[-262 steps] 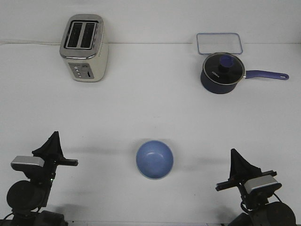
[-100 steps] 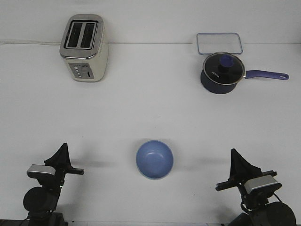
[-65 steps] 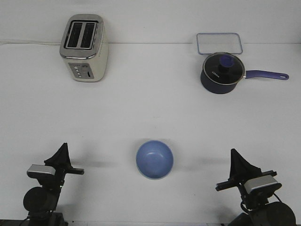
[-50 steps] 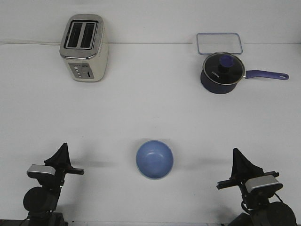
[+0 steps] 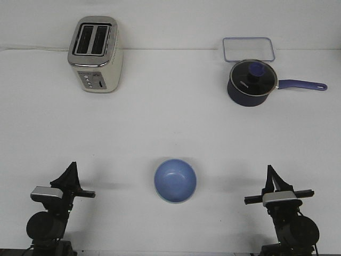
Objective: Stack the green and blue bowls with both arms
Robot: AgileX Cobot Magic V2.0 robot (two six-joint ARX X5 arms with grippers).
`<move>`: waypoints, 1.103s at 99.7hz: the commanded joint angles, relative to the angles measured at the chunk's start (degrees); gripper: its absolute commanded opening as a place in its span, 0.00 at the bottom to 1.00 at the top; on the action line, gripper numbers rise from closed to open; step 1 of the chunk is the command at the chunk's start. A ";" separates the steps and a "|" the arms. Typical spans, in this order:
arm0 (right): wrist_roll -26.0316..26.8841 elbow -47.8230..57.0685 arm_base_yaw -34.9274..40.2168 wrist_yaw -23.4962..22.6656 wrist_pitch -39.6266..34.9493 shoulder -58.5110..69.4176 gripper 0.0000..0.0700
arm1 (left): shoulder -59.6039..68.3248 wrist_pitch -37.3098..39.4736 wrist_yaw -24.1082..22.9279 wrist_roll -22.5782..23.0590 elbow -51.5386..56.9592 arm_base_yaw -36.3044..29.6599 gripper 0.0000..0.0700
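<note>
So going left to right: the left arm's black pointed end effector (image 5: 71,173) sat low at the near left corner of the white tabletop (image 5: 170,122), holding nothing, and it hadn't budged over the last second after shuffling inward and down a bit before that. Can't tell from this angle whether its jaws were parted or pressed together.

Behind it at the far left stood the cream and chrome two-slot toaster (image 5: 96,54), untouched. Its buttons were too small to read.

Middle front: the light periwinkle blue matte bowl (image 5: 175,181), upright, same spot all along. A thin pale edge showed under its near rim, which might have been the sage green bowl underneath it, but I honestly couldn't confirm that. If so, the stacking looked done.

Far right back: a clear rectangular container with a bluish rim (image 5: 249,49), and just in front of it the dark navy saucepan with a glass lid (image 5: 252,81). There was small white lettering on its lid, not legible.

The real change was the right end effector (image 5: 273,176): it had turned to face square forward and dropped slightly, empty, jaw state also unclear. Looked like both arms parking.
</note>
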 commanded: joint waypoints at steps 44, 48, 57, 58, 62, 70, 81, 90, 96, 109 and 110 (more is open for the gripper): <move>-6.03 -11.50 -4.74 -3.21 6.25 -1.73 0.00 | -0.11 0.59 -0.04 -0.13 -1.09 -0.02 0.02; -5.99 -11.50 -4.79 -3.23 6.71 -1.73 0.00 | -0.11 0.57 -0.04 -0.11 -1.09 -0.02 0.02; -5.81 -11.50 -4.79 -3.21 7.69 -1.73 0.00 | -0.11 0.57 -0.04 -0.11 -1.09 -0.02 0.02; -5.81 -11.50 -4.79 -3.21 7.80 -1.73 0.00 | -0.11 0.57 -0.04 -0.11 -1.09 -0.02 0.02; -5.81 -11.50 -4.79 -3.23 8.31 -1.73 0.00 | -0.11 0.57 -0.04 -0.13 -1.09 -0.02 0.02; -5.81 -11.50 -4.79 -3.21 9.01 -1.73 0.00 | -0.11 0.57 -0.04 -0.11 -1.09 -0.02 0.02; -5.81 -11.50 -4.79 -3.21 8.98 -1.73 0.00 | -0.11 0.57 -0.04 -0.11 -1.09 -0.02 0.02; -5.81 -11.50 -4.79 -3.21 8.98 -1.73 0.00 | -0.11 0.57 -0.04 -0.13 -1.09 -0.02 0.02; -5.81 -11.50 -4.79 -3.23 8.98 -1.73 0.00 | -0.11 0.57 -0.04 -0.13 -1.09 -0.02 0.02; -5.81 -11.50 -4.79 -3.23 8.98 -1.73 0.00 | -0.11 0.57 -0.04 -0.11 -1.09 -0.02 0.02; -5.81 -11.50 -4.79 -3.23 8.98 -1.73 0.00 | -0.11 0.57 -0.04 -0.13 -1.09 -0.02 0.02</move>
